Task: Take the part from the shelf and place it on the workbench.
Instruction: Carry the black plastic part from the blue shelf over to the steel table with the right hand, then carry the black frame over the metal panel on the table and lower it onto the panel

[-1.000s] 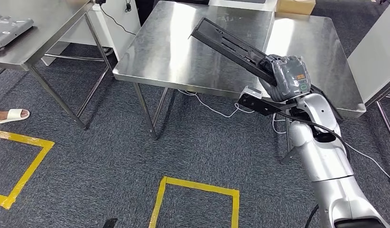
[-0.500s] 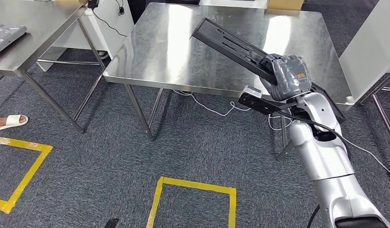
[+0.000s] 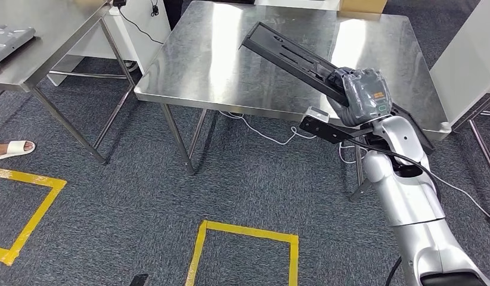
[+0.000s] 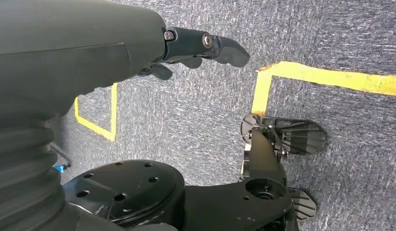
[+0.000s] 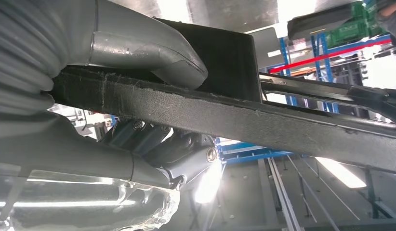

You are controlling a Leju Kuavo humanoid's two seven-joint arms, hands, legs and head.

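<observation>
From the head view, the right hand [image 3: 357,95] holds a long black part [image 3: 290,56] near one end — the part slants up and away over the steel workbench [image 3: 230,65], its far end raised above the surface. The right wrist view adds the grip itself: the thick thumb [image 5: 152,53] lies on one face of the part's edge [image 5: 283,122], darker fingers [image 5: 162,144] curl against the other. The left wrist view shows the left hand [image 4: 196,45] hanging over grey carpet [image 4: 331,38] with yellow tape lines [image 4: 326,77] — fingers loosely extended, holding nothing.
</observation>
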